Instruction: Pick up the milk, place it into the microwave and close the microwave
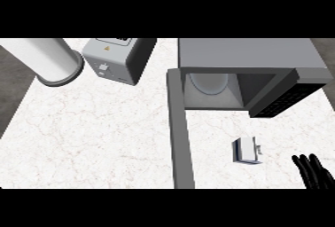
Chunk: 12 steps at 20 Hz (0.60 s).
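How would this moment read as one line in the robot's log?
phase: pre-grasp | milk: on counter, untouched | microwave: door open | right hand: open, near milk | left hand: not in view

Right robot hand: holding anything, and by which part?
Nothing is held. The right robot hand shows at the lower right edge with straight fingers, apart from the milk carton on the counter. No left hand shows.

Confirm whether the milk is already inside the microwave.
No, the milk stands on the counter in front of the open microwave.
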{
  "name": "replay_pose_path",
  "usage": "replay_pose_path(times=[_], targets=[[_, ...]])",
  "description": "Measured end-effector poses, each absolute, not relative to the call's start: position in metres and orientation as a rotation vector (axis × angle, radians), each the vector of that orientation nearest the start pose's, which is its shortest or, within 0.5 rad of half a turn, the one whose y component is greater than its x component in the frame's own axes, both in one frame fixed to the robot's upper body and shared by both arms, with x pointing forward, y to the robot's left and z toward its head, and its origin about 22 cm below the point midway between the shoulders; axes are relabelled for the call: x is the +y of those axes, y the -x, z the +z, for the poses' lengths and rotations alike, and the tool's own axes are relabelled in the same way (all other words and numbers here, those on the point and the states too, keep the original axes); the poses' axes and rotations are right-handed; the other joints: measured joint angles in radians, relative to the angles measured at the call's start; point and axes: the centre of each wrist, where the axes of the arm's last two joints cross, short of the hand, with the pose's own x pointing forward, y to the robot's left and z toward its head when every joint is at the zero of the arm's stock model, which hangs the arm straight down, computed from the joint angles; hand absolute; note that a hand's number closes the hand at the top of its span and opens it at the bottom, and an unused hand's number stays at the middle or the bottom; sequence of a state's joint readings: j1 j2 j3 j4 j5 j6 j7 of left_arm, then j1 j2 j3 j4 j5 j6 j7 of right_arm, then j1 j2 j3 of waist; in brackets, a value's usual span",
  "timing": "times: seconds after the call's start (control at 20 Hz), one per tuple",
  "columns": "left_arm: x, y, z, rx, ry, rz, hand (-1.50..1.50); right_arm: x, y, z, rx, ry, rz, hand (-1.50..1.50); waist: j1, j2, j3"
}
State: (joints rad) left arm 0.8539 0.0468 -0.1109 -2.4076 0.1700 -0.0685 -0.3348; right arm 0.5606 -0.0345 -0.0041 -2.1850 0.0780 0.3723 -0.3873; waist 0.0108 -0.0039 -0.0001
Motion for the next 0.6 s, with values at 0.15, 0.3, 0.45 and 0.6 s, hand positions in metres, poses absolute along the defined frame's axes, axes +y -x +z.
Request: replay_pose_path(times=[0.15,0.3,0.45,0.6], targets=[[0.258,-0.043,0.088,-1.967,-0.083,0.157,-1.50,-0.266,-0.120,0.049,-1.989,-0.004,0.309,-1.50,0.004,0.000,0.000],[0.261,-0.035,0.085,-1.970,-0.083,0.158,-1.50,-0.261,-0.135,0.036,-1.975,0.011,0.324,-1.50,0.006,0.001,0.000],[0.267,-0.027,0.080,-1.972,-0.084,0.164,-1.50,-0.269,-0.149,0.025,-1.961,0.037,0.342,-1.50,0.006,0.001,0.000],[0.273,-0.020,0.080,-1.973,-0.082,0.161,-1.50,-0.269,-0.162,0.012,-1.944,0.068,0.357,-1.50,0.007,0.001,0.000]])
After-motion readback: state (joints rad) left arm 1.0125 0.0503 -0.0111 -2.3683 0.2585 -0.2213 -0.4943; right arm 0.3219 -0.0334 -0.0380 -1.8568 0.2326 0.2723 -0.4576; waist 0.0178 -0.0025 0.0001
